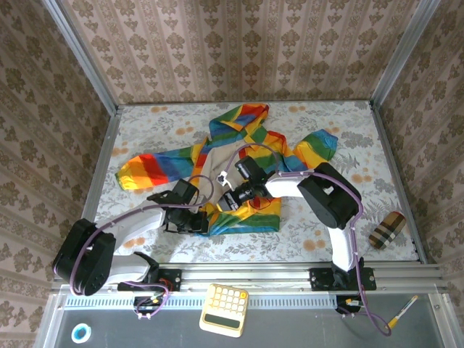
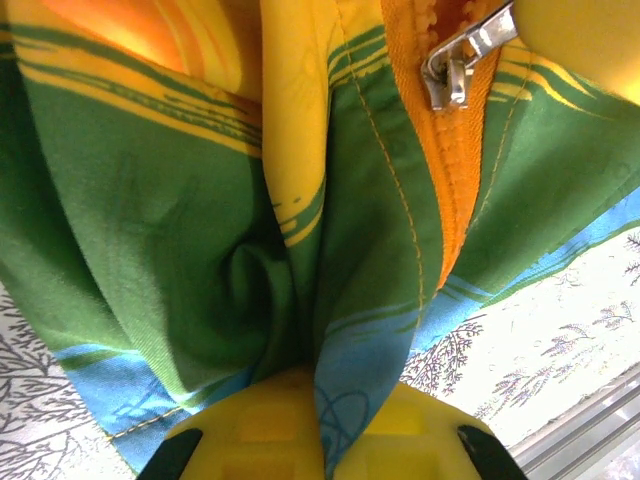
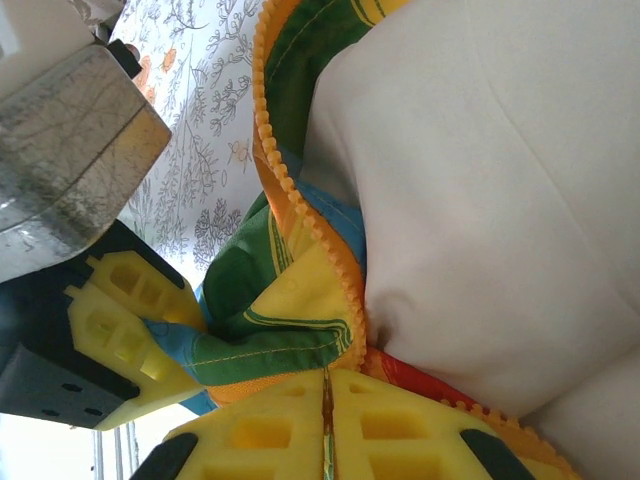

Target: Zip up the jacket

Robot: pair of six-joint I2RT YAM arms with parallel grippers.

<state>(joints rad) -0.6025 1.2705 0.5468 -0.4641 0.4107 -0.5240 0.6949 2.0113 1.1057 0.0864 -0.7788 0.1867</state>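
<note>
**Both pincers hold the jacket near its bottom edge**

The rainbow jacket [image 1: 235, 125] lies spread out in the middle of the flowery desk [image 1: 326, 119]. Its hood points to the far wall and one sleeve goes out to each side. The front is open higher up, so the pale lining [image 3: 480, 180] shows.

The left pincer [image 2: 325, 410] is clenched on the jacket's bottom edge. A fold of green and blue cloth is squeezed between its two yellow fingers [image 2: 250, 435].

The right pincer [image 3: 325, 400] is just beside it, a little farther up the front. Its yellow fingers are pressed together. In the left wrist view, the silver zipper pull [image 2: 455, 70] reaches up to one of those fingers, so the right pincer looks to be gripping the pull. The pull sits low on the orange zipper [image 2: 440, 190], near the bottom edge.

In the right wrist view, a row of orange zipper teeth [image 3: 300, 215] curls along the edge of the lining, not joined to the other side.

A calculator [image 1: 224, 309] lies at the near edge, in front of the arms. A small striped roll [image 1: 386, 230] lies at the right side of the desk, well apart from the jacket.
</note>
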